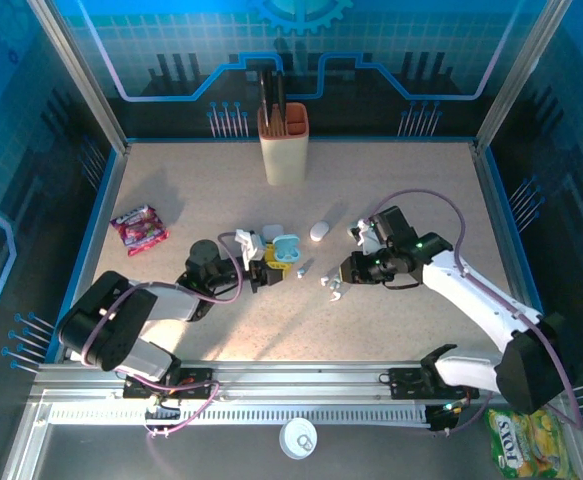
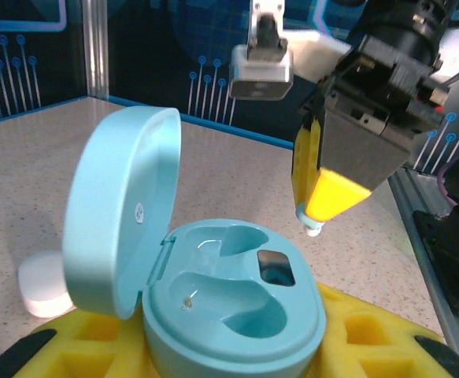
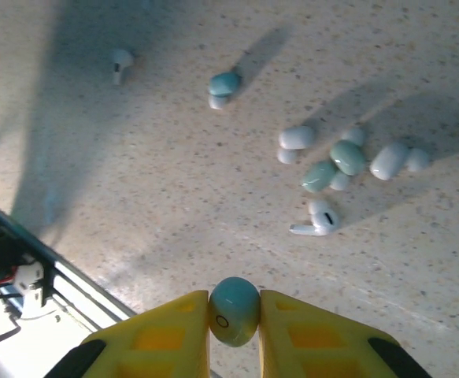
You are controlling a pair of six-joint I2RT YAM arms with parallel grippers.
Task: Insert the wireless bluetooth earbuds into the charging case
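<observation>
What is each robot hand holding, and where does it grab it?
The right gripper pinches a teal earbud by its rounded body between its fingertips. The left gripper grips the open teal case by the sides of its base.

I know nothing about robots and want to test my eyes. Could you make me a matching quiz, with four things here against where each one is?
Things:
1. teal charging case
2. teal earbud
3. tan utensil holder
4. pink packet

Places:
A. standing near the far edge of the table
B. pinched in the right gripper
C. lying at the table's left side
D. lid open, clamped in the left gripper

Pairs: 1-D, 2-B, 3-A, 4-C.
</observation>
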